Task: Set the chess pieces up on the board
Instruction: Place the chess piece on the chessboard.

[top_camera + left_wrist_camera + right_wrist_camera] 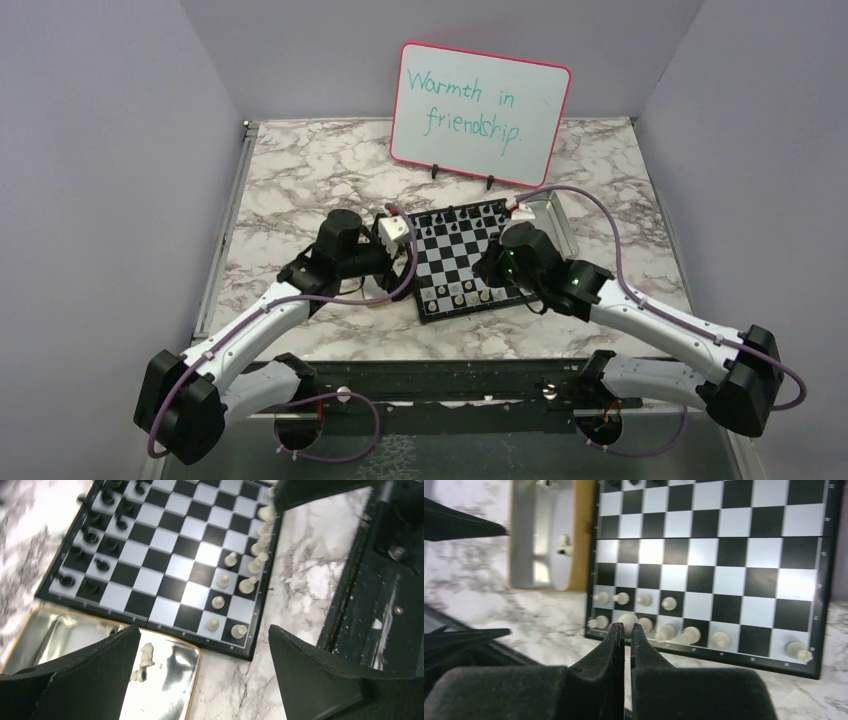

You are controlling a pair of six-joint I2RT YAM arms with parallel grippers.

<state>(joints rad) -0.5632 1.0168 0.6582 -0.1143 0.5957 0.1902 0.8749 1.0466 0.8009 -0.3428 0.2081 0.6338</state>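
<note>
Looks like a robotics lab test cell to me, not anyone's home or office. A left arm [250, 325] and a right arm [662, 322], both white, are bolted onto a black metal rail [440, 385] at the near edge of a marble-pattern table [300, 160], with purple cables [565, 188] looping off them. Plain grey-lilac walls [100, 150] box the table in on three sides, booth style. A pink-framed whiteboard [480, 110] reading "Warmth in friendship." is propped at the back, and the board [462, 256] lies between the arms.

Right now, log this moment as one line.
left end effector: open, near tray | right end effector: shut, at board near cream row | tray: holds cream pieces
</note>
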